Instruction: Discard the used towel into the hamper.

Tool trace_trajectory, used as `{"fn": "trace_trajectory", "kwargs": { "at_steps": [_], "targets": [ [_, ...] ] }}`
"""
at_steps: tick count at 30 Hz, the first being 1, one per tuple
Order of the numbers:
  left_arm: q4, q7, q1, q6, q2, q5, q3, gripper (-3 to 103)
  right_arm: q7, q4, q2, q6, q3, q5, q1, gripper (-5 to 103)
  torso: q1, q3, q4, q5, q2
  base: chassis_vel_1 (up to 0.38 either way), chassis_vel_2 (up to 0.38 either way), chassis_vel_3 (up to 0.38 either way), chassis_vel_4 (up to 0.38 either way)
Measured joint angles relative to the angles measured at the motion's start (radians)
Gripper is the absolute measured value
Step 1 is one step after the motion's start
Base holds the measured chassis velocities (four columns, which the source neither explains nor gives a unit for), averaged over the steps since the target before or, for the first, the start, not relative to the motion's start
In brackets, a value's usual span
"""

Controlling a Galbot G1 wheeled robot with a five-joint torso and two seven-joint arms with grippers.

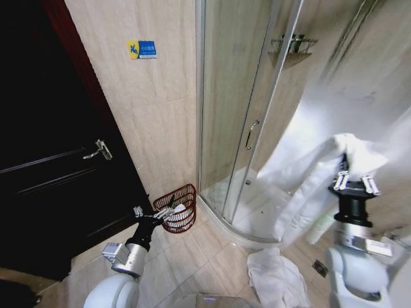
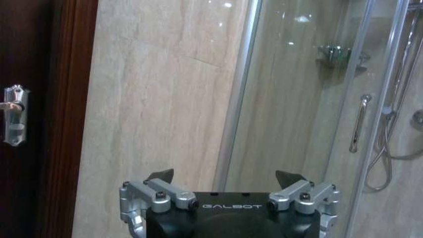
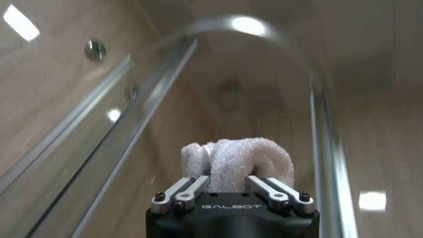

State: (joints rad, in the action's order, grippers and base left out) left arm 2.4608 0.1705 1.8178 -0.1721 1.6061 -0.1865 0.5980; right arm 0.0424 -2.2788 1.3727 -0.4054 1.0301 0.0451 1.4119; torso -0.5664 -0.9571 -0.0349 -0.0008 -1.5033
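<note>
While the right tool (image 1: 355, 181) is raised high on the right, clamped on a fold of the white towel (image 1: 308, 192) so the cloth hangs free of the floor for carrying, the hamper (image 1: 178, 208) stands on the tiles by the wall between the dark door (image 1: 45, 167) and the shower enclosure (image 1: 237, 115), well apart from it; the left tool (image 1: 162, 214) is held level, well above and short of the hamper, fingers spread and holding nothing. Another towel (image 1: 276, 276) lies crumpled on the floor; both tool bodies read "GALBOT", and a small blue-and-yellow sign (image 1: 141, 49) on the wall is too small to read.
</note>
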Motion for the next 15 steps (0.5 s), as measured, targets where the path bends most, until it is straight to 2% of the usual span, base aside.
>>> {"fn": "trace_trajectory", "kwargs": {
  "at_steps": [1, 3, 4, 5, 6, 7, 11, 15],
  "targets": [
    [0.0, 0.0, 0.0, 0.0, 0.0, 0.0, 0.0, 100, 0.0, 0.0, 0.0, 0.0, 0.0, 0.0, 0.0, 13, 0.0, 0.0, 0.0, 0.0, 0.0, 0.0, 0.0, 0.0, 0.0],
    [0.0, 0.0, 0.0, 0.0, 0.0, 0.0, 0.0, 100, 0.004, -0.01, -0.058, -0.009, 0.061, -0.002, -0.02, 13, 0.0, 0.0, -0.0001, 0.0019, 0.0, 0.0, 0.0, 0.0, 0.0],
    [0.0, 0.0, 0.0, 0.0, 0.0, 0.0, 0.0, 100, 0.004, -0.01, -0.058, -0.009, 0.061, -0.002, -0.02, 13, 0.0, 0.0, -0.0001, 0.0019, 0.0, 0.0, 0.0, 0.0, 0.0],
    [0.0, 0.0, 0.0, 0.0, 0.0, 0.0, 0.0, 100, 0.004, -0.012, -0.083, -0.017, 0.091, 0.002, -0.03, 13, 0.0, 0.0, 0.0, 0.0018, 0.0, 0.0, 0.0, 0.0, 0.0],
    [0.0, 0.0, 0.0, 0.0, 0.0, 0.0, 0.0, 100, 0.002, -0.014, -0.112, -0.025, 0.123, 0.015, -0.038, 13, 0.0, 0.0, -0.0001, -0.0009, 0.0, 0.0, 0.0, 0.0, 0.0],
    [0.0, 0.0, 0.0, 0.0, 0.0, 0.0, 0.0, 100, 0.001, -0.016, -0.127, -0.024, 0.139, 0.029, -0.038, 13, 0.0, 0.0, 0.0, -0.0001, 0.0, 0.0, 0.0, 0.0, 0.0],
    [0.0, 0.0, 0.0, 0.0, 0.0, 0.0, 0.0, 100, -0.003, -0.037, -0.138, -0.012, 0.157, 0.079, -0.026, 13, 0.0, 0.0, 0.0, 0.0011, 0.0, 0.0, 0.0, 0.0, 0.0],
    [0.0, 0.0, 0.0, 0.0, 0.0, 0.0, 0.0, 100, -0.011, -0.083, -0.115, 0.006, 0.126, 0.114, -0.001, 13, 0.0, 0.0, 0.0001, 0.001, 0.0, 0.0, 0.0, 0.0, 0.0]
  ]
}}
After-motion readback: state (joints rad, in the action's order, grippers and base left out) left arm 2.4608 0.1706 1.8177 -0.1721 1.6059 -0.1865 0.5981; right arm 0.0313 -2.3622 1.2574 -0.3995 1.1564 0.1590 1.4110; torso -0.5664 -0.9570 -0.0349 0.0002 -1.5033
